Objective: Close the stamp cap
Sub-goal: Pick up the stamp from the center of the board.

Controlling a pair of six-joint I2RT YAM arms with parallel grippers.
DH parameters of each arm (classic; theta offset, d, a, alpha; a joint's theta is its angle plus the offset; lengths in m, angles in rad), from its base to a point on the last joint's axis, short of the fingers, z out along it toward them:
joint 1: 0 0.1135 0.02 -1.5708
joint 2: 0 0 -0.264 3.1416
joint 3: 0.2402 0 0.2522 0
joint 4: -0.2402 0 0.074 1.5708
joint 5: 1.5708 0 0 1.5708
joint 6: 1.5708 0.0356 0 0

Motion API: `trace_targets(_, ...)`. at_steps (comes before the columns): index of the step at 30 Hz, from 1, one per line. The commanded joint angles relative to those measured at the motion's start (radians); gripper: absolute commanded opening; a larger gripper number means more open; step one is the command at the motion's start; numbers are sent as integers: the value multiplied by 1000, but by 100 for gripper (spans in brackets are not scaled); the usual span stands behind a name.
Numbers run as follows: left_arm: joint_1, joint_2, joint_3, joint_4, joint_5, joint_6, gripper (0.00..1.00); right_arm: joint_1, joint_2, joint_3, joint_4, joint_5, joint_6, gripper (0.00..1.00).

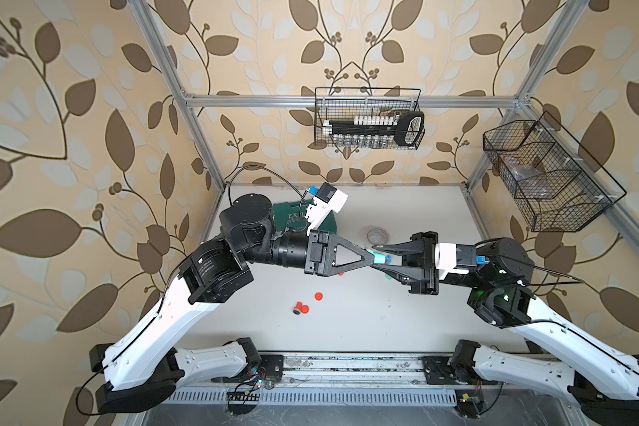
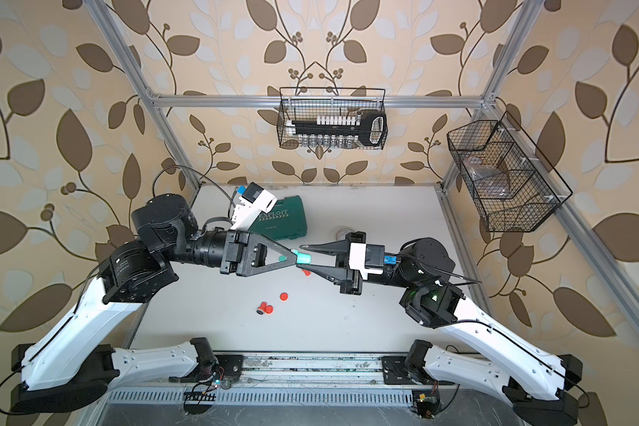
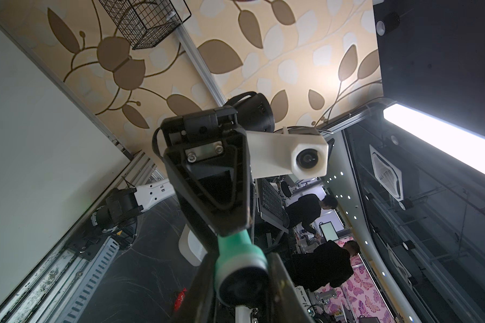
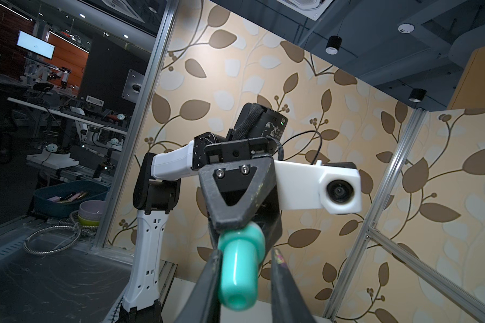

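Teal stamp (image 1: 380,259) is held in mid-air over the counter (image 1: 347,324), between the 2 arms, well clear of the surface. Left claw (image 1: 370,258) is clamped narrow on the wide body. Right claw (image 4: 245,251) is set around the slim handle but not clamped: 1 finger (image 4: 207,279) looks to be touching, and a gap is seen beside the other finger (image 4: 282,276).

Cap looks not fitted: a dark end (image 3: 237,288) is exposed toward the left wrist. A small teal piece (image 1: 387,276) on the counter under the right claw may be the cap; not confirmed.

Risks, as judged:
- Uneven closing: handle gets pushed sideways by the touching finger, and the stamp is twisted in the left grip.
- Handle is glossy and round, so slip or roll is likely if only its tip is pinched.
- If the left grip is let go before the right is firm, the stamp is dropped, maybe toward the red stamp (image 1: 300,308) and red cap (image 1: 318,295) below.
- Exposed end could be smeared against the left fingers.
- Teal piece is mostly hidden under the right arm, so a pick could be misplaced.
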Motion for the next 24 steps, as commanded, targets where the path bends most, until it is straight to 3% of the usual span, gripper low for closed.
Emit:
trace_targets(1, -3, 0, 31, 45, 42, -5, 14, 5, 8, 29, 23, -2, 12, 25)
trace_targets(9, -3, 5, 31, 44, 42, -8, 14, 11, 11, 29, 31, -4, 24, 25)
trace_targets(24, -3, 3, 13, -43, -27, 41, 18, 16, -20, 11, 3, 37, 33, 4)
